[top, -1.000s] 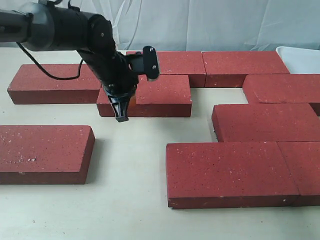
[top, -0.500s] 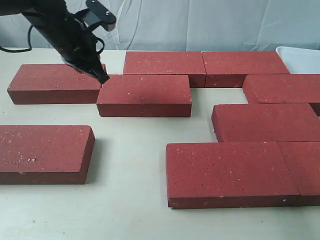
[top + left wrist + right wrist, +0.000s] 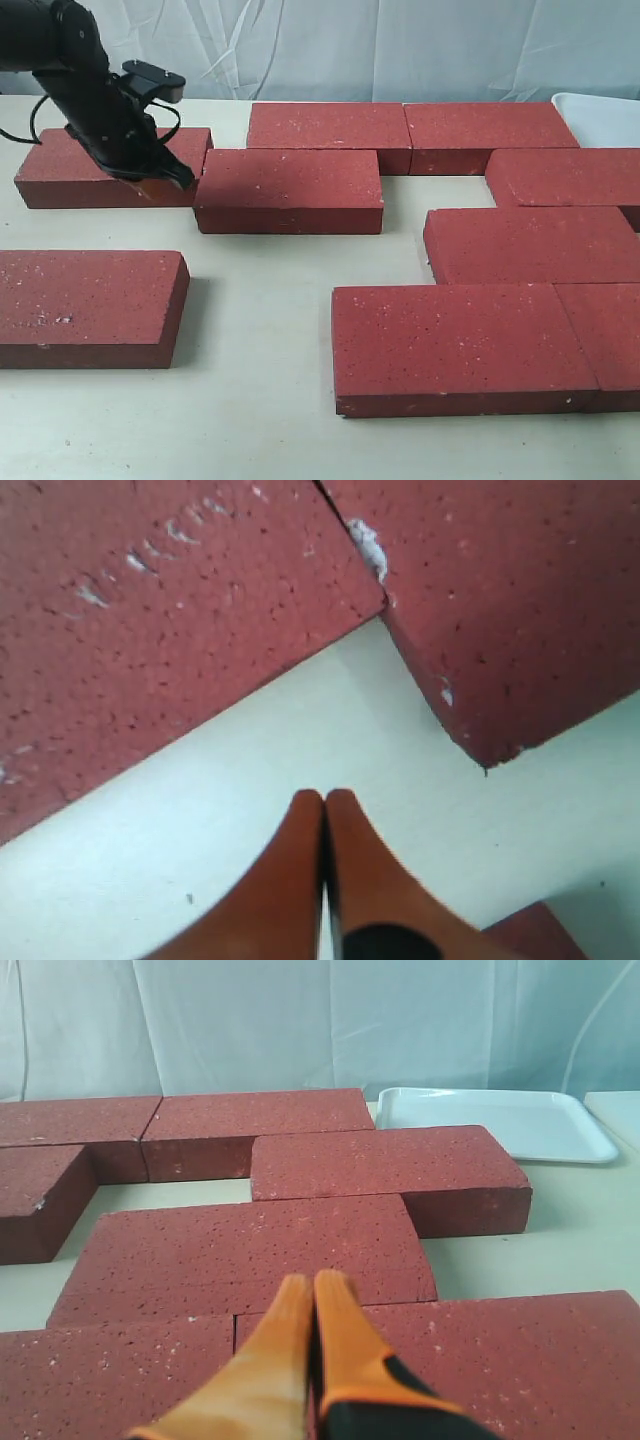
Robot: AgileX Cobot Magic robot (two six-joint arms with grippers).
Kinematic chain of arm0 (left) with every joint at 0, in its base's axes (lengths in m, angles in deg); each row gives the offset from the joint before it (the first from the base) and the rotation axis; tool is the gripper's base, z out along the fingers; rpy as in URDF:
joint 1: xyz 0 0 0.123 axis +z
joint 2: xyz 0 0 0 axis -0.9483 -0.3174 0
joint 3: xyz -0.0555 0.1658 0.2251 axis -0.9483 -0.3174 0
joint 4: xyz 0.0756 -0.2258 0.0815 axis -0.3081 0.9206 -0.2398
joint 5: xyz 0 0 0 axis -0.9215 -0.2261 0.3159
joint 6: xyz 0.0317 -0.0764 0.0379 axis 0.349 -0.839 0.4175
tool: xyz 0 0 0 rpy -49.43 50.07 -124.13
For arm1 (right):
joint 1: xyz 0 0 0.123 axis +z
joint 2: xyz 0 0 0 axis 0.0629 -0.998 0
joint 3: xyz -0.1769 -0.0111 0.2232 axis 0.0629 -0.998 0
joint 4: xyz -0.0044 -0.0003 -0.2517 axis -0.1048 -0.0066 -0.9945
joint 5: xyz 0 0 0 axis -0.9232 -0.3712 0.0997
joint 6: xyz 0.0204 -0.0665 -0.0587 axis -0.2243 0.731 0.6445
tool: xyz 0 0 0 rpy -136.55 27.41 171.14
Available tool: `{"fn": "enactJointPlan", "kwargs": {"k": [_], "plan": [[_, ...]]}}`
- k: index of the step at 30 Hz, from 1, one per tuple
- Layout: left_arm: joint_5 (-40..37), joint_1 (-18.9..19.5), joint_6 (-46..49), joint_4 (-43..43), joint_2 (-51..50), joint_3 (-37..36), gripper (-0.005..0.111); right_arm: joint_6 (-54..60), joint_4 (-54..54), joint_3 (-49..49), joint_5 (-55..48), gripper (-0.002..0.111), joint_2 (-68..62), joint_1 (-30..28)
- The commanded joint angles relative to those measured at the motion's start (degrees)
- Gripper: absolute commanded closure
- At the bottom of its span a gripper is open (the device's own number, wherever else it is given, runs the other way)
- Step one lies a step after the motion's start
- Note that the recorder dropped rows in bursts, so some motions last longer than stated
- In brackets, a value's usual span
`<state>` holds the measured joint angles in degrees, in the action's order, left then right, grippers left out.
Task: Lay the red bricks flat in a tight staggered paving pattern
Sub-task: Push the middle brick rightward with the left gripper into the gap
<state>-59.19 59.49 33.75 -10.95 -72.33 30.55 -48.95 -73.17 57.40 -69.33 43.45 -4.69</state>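
Left hand (image 3: 178, 178) has swung down and left off the middle brick (image 3: 290, 185), fingers pressed together, tip by the corner where it meets the far-left brick (image 3: 100, 165). Right hand (image 3: 312, 1295) is also pinched together, empty, above the red bricks (image 3: 500, 250) lying flat on the desk (image 3: 260, 300).

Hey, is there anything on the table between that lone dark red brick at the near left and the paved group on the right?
Nothing visible. Only bare cream tabletop separates the lone dark-red rectangular brick from the nearest brick of the group. The left gripper, shut, is farther back by the far-left brick, off that path.
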Motion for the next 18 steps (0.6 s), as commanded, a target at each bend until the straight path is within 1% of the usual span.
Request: {"fn": "enactJointPlan", "kwargs": {"k": [1, 3, 6, 8, 12, 15, 18], "plan": [[0.56, 0.04, -7.87, 1.61, -3.03, 0.15, 0.107, 0.23, 0.0, -0.13, 0.42, 0.109, 0.31, 0.05], [1.11, 0.04, -11.32, 1.61, -3.96, 0.15, 0.107, 0.23, 0.0, -0.13, 0.42, 0.109, 0.31, 0.05], [2.87, 0.04, -13.8, 2.09, -4.25, 0.15, 0.107, 0.23, 0.0, -0.13, 0.42, 0.109, 0.31, 0.05], [3.76, 0.04, -13.91, 3.94, -4.25, 0.15, 0.107, 0.23, 0.0, -0.13, 0.42, 0.109, 0.31, 0.05], [4.43, 0.04, -13.91, 10.95, -4.25, 0.15, 0.107, 0.23, 0.0, -0.13, 0.42, 0.109, 0.31, 0.05], [6.26, 0.04, -13.8, 13.17, -4.25, 0.15, 0.107, 0.23, 0.0, -0.13, 0.42, 0.109, 0.31, 0.05], [6.88, 0.04, -13.8, 13.4, -4.25, 0.15, 0.107, 0.23, 0.0, -0.13, 0.42, 0.109, 0.31, 0.05]]}}
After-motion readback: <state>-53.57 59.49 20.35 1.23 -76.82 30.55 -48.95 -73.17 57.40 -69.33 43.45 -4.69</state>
